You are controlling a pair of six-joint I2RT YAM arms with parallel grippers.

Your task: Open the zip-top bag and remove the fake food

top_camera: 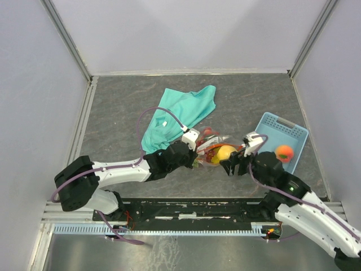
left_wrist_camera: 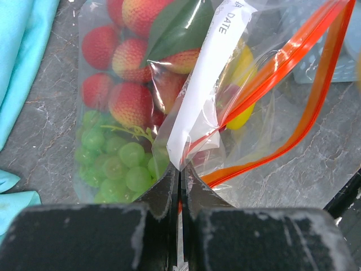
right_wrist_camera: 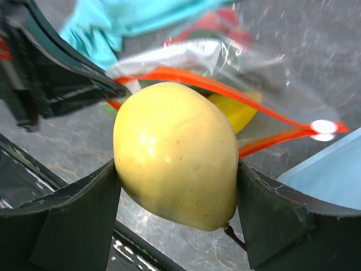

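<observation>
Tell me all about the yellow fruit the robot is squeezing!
The yellow fruit is pale, smooth and shiny like plastic, with tiny brown specks and a thin dark stem at its lower end. It is egg-shaped. The right gripper clamps it on both sides between black fingers. It is just outside the zip-top bag, near the orange strip.

Bright, even light; shadows soft. Glare streaks the zip-top bag (left_wrist_camera: pixel 265 113). Beyond the yellow fruit (right_wrist_camera: pixel 175 152), the right wrist view blurs.

Zip-top bag (left_wrist_camera: pixel 282 107) cropped by the left wrist view's top edge, teal cloth (right_wrist_camera: pixel 141 11) blurred in the right wrist view, bagged fruit (top_camera: pixel 208 134) too small to tell apart from above
</observation>
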